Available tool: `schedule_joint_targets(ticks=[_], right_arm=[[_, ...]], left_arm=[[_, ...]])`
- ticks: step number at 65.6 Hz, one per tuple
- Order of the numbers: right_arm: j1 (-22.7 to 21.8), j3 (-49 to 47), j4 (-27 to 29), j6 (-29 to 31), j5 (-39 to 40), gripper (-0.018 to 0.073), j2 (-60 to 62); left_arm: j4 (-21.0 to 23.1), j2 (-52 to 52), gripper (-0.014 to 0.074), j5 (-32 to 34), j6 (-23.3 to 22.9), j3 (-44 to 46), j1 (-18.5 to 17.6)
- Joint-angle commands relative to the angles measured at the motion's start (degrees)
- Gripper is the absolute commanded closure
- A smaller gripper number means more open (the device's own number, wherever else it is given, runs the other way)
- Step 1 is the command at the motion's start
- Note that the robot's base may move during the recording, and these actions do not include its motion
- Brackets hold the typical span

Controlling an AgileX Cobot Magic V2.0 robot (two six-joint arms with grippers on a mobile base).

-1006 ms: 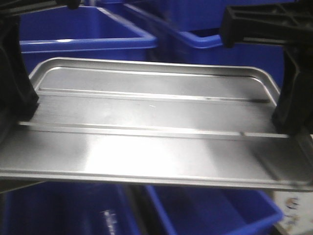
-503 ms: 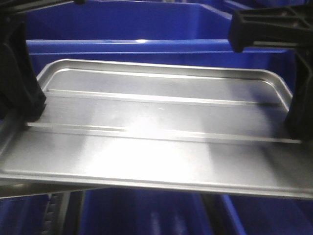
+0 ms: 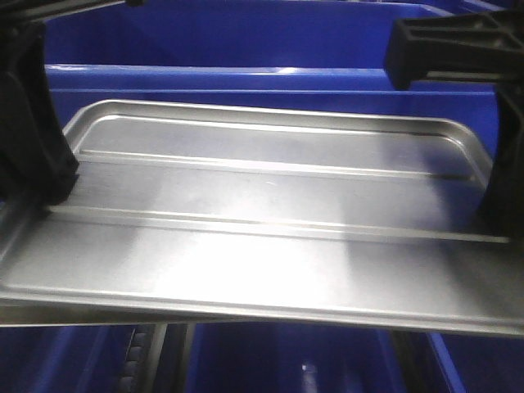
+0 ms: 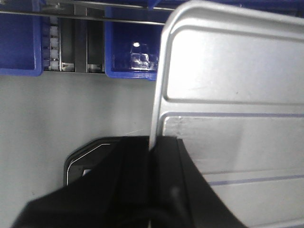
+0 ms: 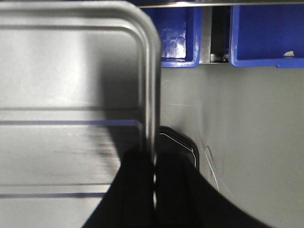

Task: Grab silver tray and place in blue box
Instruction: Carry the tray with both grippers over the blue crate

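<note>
The shiny rectangular metal tray (image 3: pixel 262 205) hangs between both arms, just short of the deep blue plastic crate (image 3: pixel 246 78). The left jaws and the right jaws each clench an end rim. Uneven arm motion could twist it loose or clip the crate's rim.

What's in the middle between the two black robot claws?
The front view shows the shiny silver metal tray stretching from the left gripper to the right gripper; each clamps one short edge.
</note>
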State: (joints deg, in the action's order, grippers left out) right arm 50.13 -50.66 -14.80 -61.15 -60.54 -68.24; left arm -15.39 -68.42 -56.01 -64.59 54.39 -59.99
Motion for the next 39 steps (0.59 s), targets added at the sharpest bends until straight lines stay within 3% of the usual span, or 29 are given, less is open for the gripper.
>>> schedule_joint_targets(ticks=[1,39], right_arm=[[-0.29,-1.13,-4.27,0.2,-6.73,0.0499,1.45],[-0.29,-1.13,-4.73,0.2,-4.7,0.0499,1.45]], left_arm=[[-4.17,1.39,0.0701,-3.27,-0.69,1.43,0.16],[-5.32,1.39,0.0701,-3.3,-0.69,1.43,0.16]])
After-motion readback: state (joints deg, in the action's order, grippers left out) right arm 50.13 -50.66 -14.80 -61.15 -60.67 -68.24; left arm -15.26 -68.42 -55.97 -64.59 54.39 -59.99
